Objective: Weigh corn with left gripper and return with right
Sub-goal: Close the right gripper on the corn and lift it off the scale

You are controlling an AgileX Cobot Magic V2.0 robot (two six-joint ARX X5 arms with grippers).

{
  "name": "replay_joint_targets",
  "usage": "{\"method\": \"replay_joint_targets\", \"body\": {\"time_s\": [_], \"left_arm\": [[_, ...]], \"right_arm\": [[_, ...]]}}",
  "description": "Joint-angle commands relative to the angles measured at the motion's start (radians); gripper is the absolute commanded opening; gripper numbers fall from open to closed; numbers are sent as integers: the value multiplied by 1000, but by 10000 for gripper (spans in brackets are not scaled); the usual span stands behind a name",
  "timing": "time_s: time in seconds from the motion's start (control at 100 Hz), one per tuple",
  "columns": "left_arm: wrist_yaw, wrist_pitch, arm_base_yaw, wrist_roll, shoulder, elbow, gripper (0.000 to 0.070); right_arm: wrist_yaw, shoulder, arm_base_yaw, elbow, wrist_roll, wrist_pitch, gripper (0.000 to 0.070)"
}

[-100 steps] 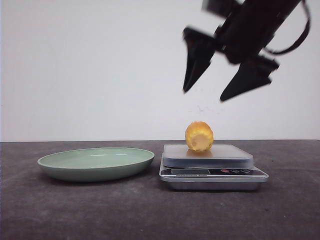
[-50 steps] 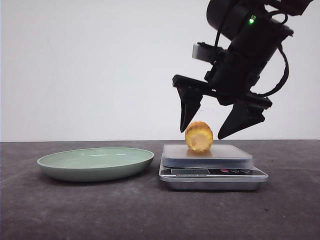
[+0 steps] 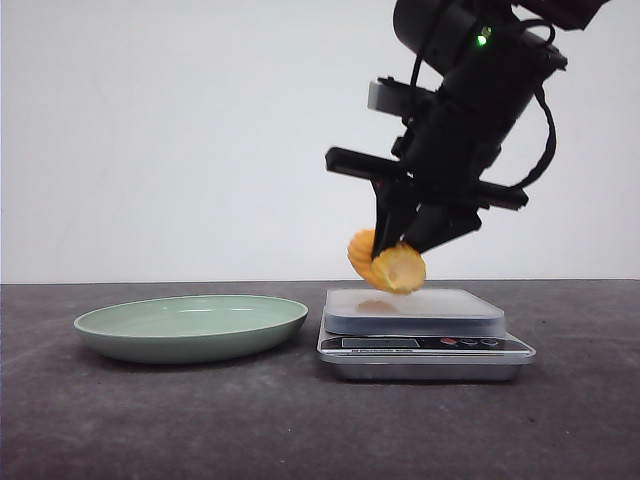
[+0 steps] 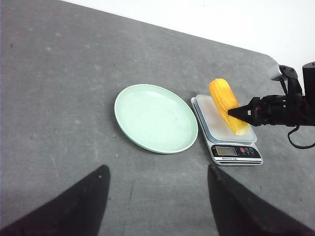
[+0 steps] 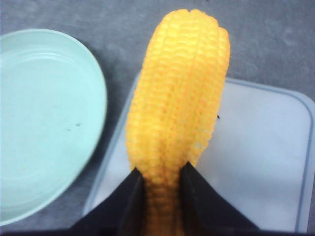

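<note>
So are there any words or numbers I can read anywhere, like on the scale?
None can be read.
Scale: a dark strip of print on its front, too small and blurred to read.
Scale display: no digits can be made out.
Corn, plate, right gripper: no writing shows.

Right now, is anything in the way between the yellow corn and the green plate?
Nothing visible. The yellow corn cob, pinched in the right gripper's jaws, hangs just above the silver kitchen scale. The round pale-green plate lies beside the scale, with only open air between.
</note>
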Motion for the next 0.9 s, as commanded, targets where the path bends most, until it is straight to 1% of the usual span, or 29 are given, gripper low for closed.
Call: {"method": "replay_joint_targets", "body": {"time_s": [0.0, 0.18, 0.37, 0.47, 0.62, 0.72, 0.84, 0.89], "left_arm": [[-6, 13, -4, 15, 0, 11, 350], [-6, 13, -4, 19, 0, 11, 350], [-6, 24, -4, 18, 0, 11, 349], [-6, 36, -4, 18, 0, 11, 350], [-5, 45, -4, 17, 0, 11, 349], [-2, 43, -4, 13, 0, 11, 349], [-2, 43, -4, 14, 0, 11, 349], [-2, 43, -4, 14, 0, 11, 349]], "right_arm": [[6, -39, 27, 28, -12, 14, 0], [8, -140, 111, 79, -51, 14, 0], [47, -135, 208, 241, -56, 14, 0], [74, -81, 254, 347, -66, 13, 0], [73, 36, 266, 469, -66, -3, 0], [85, 128, 265, 511, -39, -27, 0], [99, 217, 257, 515, 6, -61, 0], [104, 246, 257, 515, 11, -87, 0]]}}
